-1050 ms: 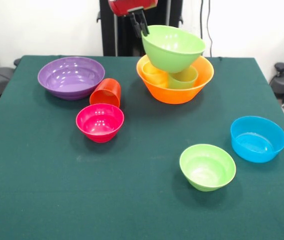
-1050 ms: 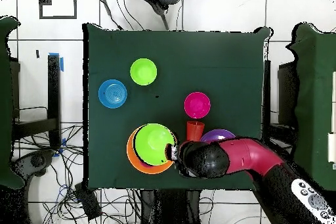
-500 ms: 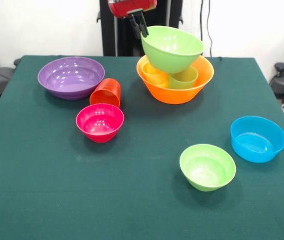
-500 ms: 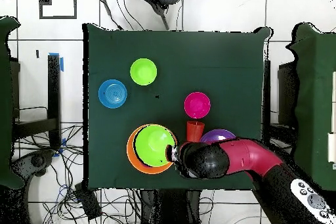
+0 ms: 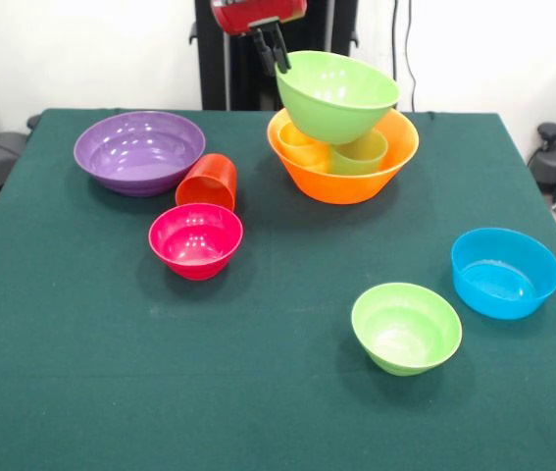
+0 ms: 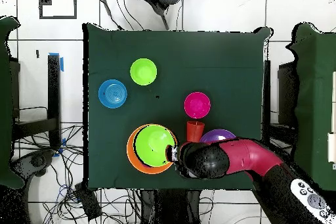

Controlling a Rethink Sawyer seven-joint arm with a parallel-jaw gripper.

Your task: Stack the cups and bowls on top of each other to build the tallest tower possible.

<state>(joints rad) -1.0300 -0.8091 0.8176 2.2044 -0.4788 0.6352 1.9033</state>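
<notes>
The green-covered table (image 5: 81,392) carries everything, and no readable writing or brand shows on any piece. The red and black arm (image 6: 252,162) reaches in from the robot's side, bent at the elbow, its gripper (image 5: 272,49) pointing down at the rim of the large light-green bowl (image 5: 336,93); the dark fingers (image 5: 279,51) straddle that rim and appear clamped on it. This bowl sits tilted, mouth up and leaning toward the front camera's right, resting on the tumblers inside the large orange bowl (image 5: 346,182), which stands upright near the table's far edge. Within the orange bowl a yellow cup (image 5: 302,145) and a light-green cup (image 5: 361,152) stand upright side by side. The wide purple bowl (image 5: 138,149) sits upright to the left in the front view. The blue bowl (image 5: 505,272) and small light-green bowl (image 5: 405,326) stand near each other, well apart from the tower. The pink-red bowl (image 5: 196,238) lies just beside the orange-red cup (image 5: 207,182), which lies on its side between it and the purple bowl.
</notes>
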